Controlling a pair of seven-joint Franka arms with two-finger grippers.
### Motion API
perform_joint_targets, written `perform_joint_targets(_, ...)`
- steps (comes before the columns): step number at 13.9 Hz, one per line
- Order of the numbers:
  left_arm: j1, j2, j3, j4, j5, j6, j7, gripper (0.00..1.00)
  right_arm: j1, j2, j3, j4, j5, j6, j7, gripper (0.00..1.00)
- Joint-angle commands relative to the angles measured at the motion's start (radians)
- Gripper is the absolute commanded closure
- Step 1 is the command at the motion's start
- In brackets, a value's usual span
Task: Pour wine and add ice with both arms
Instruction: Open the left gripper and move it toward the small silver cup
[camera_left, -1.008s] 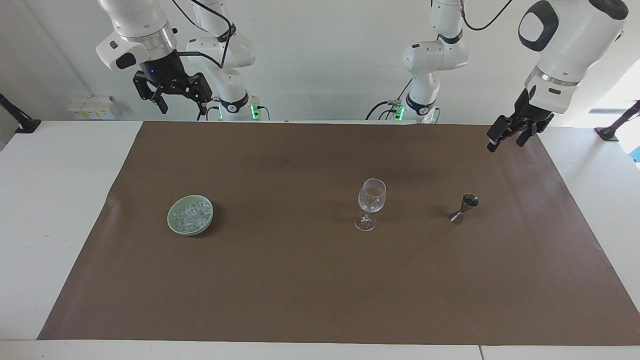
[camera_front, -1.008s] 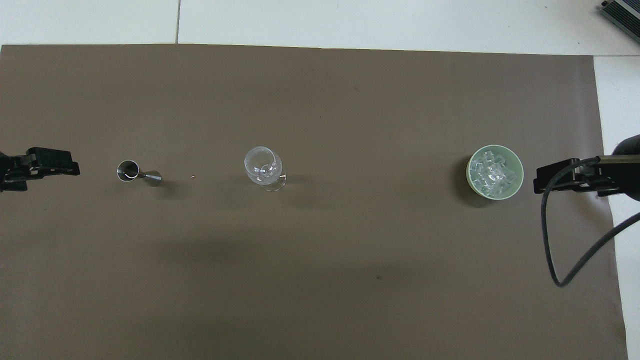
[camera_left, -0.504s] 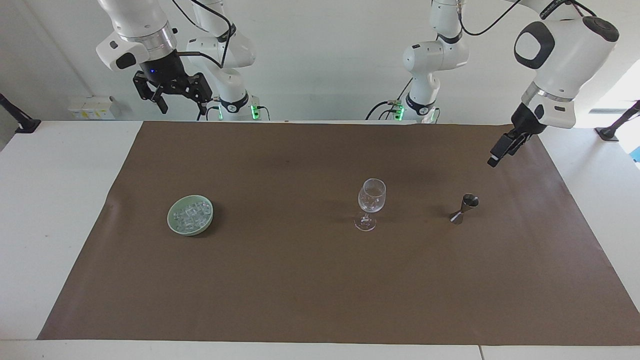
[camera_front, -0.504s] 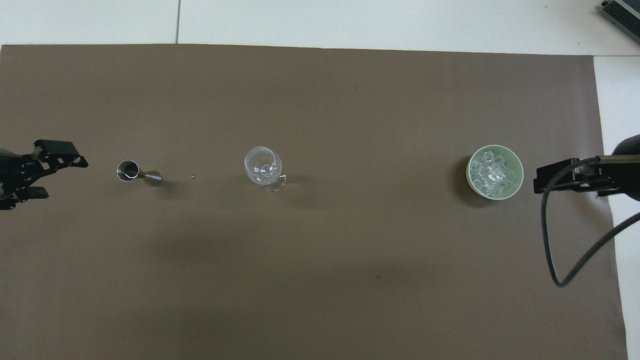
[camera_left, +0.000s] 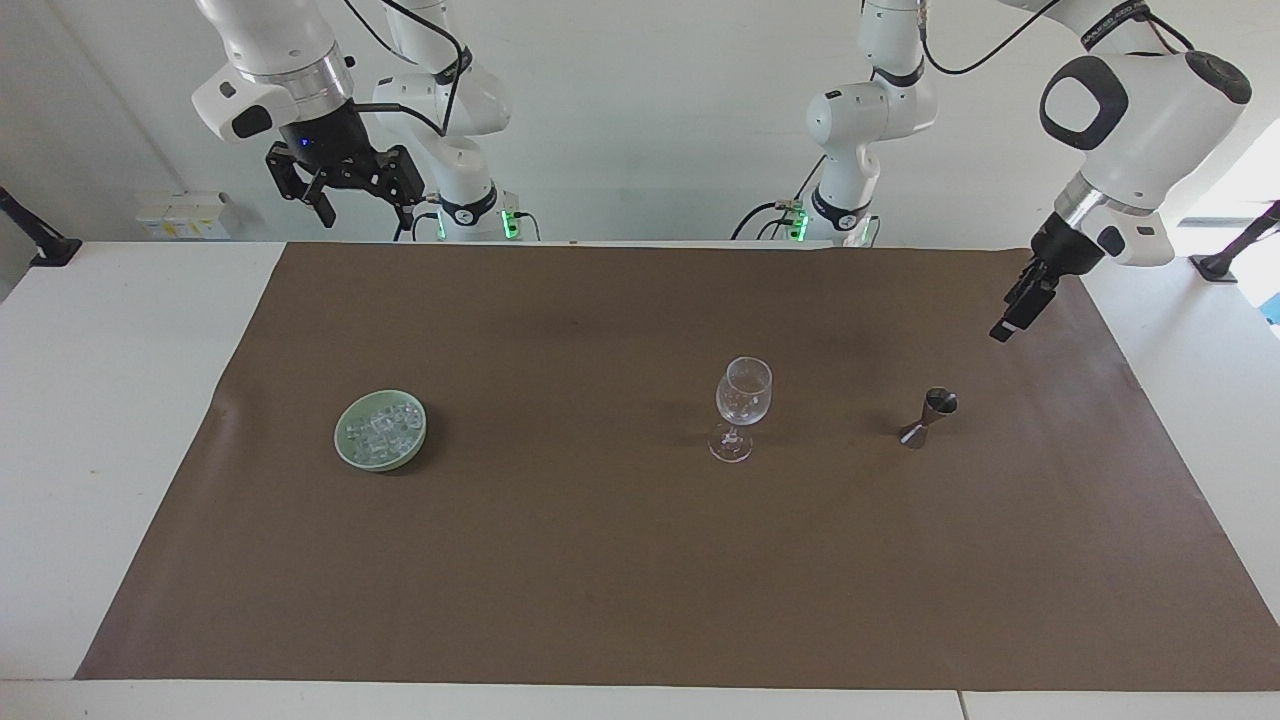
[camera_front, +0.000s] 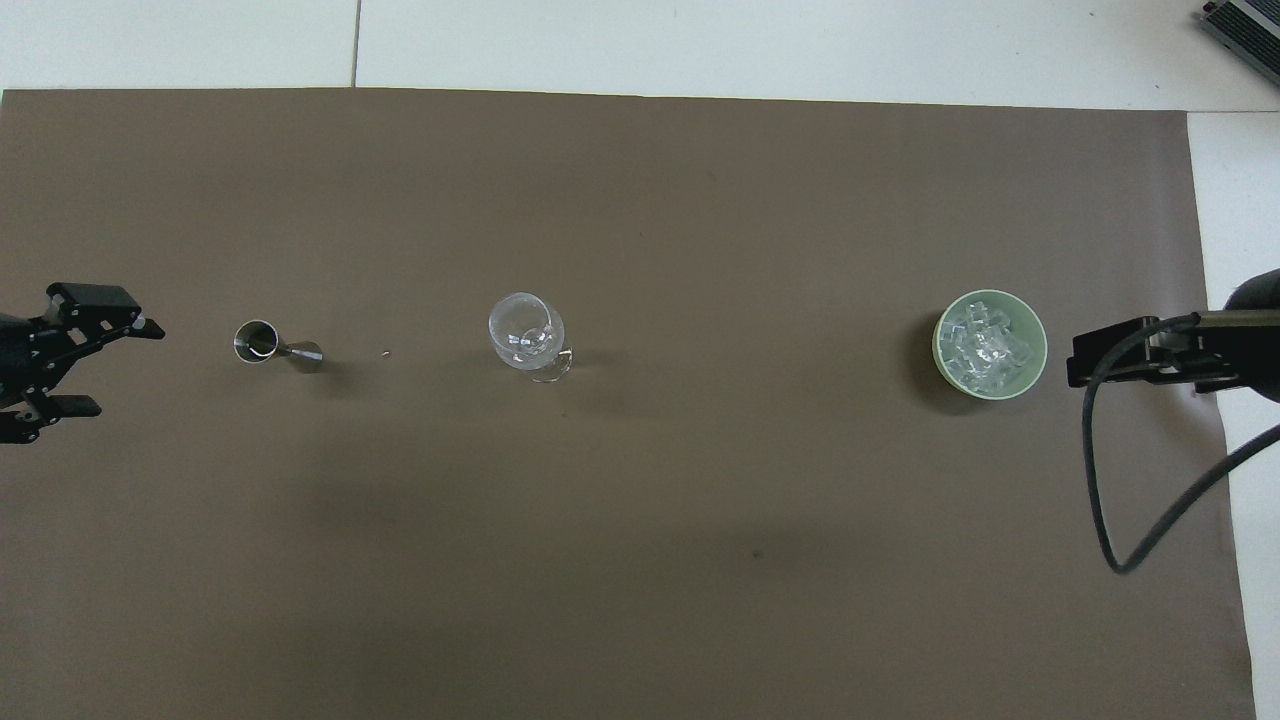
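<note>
Task barely begun: my left end effector (camera_left: 1012, 318) and right end effector (camera_left: 345, 196) hang spread and empty; wine glass (camera_left: 742, 405) unfilled, ice (camera_left: 381, 430) untouched in its bowl (camera_left: 345, 452).

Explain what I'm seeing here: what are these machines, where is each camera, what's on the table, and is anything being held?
Two white robot arms work at one table. One camera faces them from across the table; the other looks down from above their end. On the brown mat stand a wine glass, a metal jigger toward the left arm's end, and a green bowl of ice toward the right arm's end. The left gripper hangs open near the jigger; the right gripper waits open, raised. Nothing is held.
</note>
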Motion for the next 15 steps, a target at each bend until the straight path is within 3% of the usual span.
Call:
perform_joint_targets(1, 0.018, -0.032, -0.003, -0.032, -0.015, -0.015, -0.066, 0.00, -0.017, -0.023, 0.009, -0.025, 0.015, 0.002, 0.010, 0.00)
perform_joint_targets(6, 0.027, -0.028, -0.003, -0.049, -0.018, 0.006, -0.369, 0.00, -0.017, -0.023, 0.009, -0.025, 0.015, 0.002, 0.010, 0.00)
perform_joint_targets(11, 0.099, -0.020, -0.003, -0.142, -0.176, 0.054, -0.506, 0.00, -0.017, -0.023, 0.009, -0.025, 0.015, 0.002, 0.011, 0.00)
perform_joint_targets(15, 0.137, -0.017, -0.003, -0.256, -0.366, 0.175, -0.585, 0.00, -0.017, -0.023, 0.009, -0.025, 0.015, 0.002, 0.010, 0.00)
